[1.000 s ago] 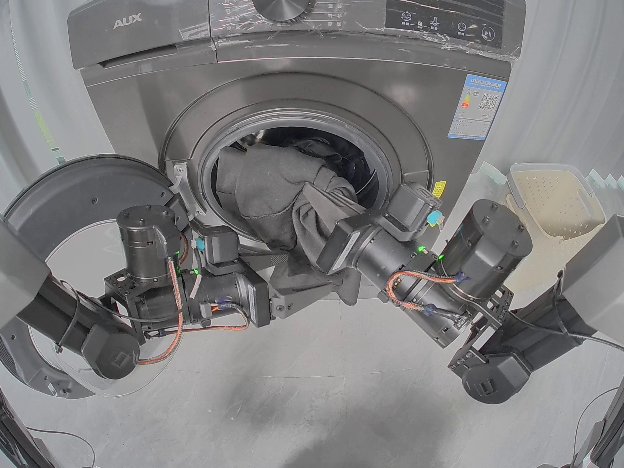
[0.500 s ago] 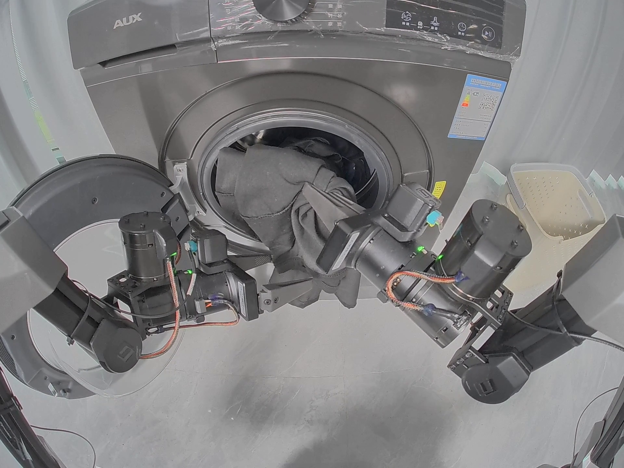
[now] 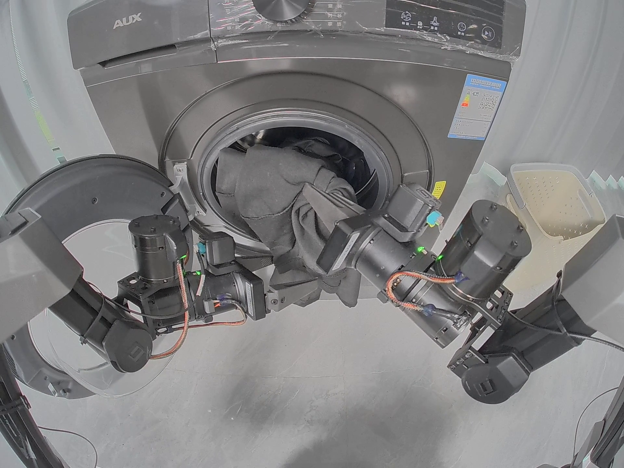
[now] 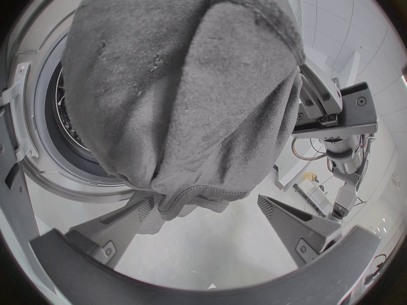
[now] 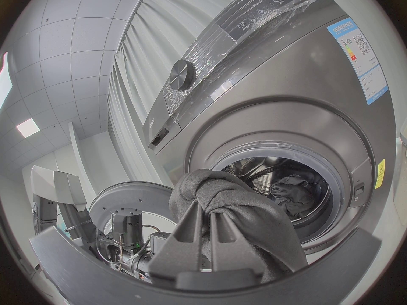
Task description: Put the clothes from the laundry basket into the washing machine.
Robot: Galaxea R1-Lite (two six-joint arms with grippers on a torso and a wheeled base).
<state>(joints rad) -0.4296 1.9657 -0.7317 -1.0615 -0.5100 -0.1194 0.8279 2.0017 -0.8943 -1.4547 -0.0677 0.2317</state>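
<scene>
Hung long-axis down from the washing machine (image 3: pixel 130 99) mouth, dark garment (image 3: pixel 273 190) pinched in closed right gripper (image 5: pixel 204 208), left gripper (image 4: pixel 204 202) gaping empty beneath hem.

One washing machine (image 3: pixel 130 108), one open door (image 3: pixel 78 193), one laundry basket (image 3: pixel 559 206), two dark garments (image 5: pixel 254 217), two hands (image 4: pixel 203 202).

The left arm (image 3: pixel 155 242) and the right arm (image 3: pixel 390 261) are both made of dark grey tubes and fat round motor cans. Each has a loopy orange cable (image 3: pixel 419 274), thin black wires and tiny green lights (image 3: pixel 421 249). Higher up, each arm has a big light grey boxy part (image 3: pixel 595 274), and the right arm has a small blue-green bit (image 3: pixel 434 218) by its wrist, maybe a plug. The left gripper (image 4: pixel 204 201) has dark grey wedge fingers (image 4: pixel 296 221) with patches of tiny dots and small screws.
</scene>
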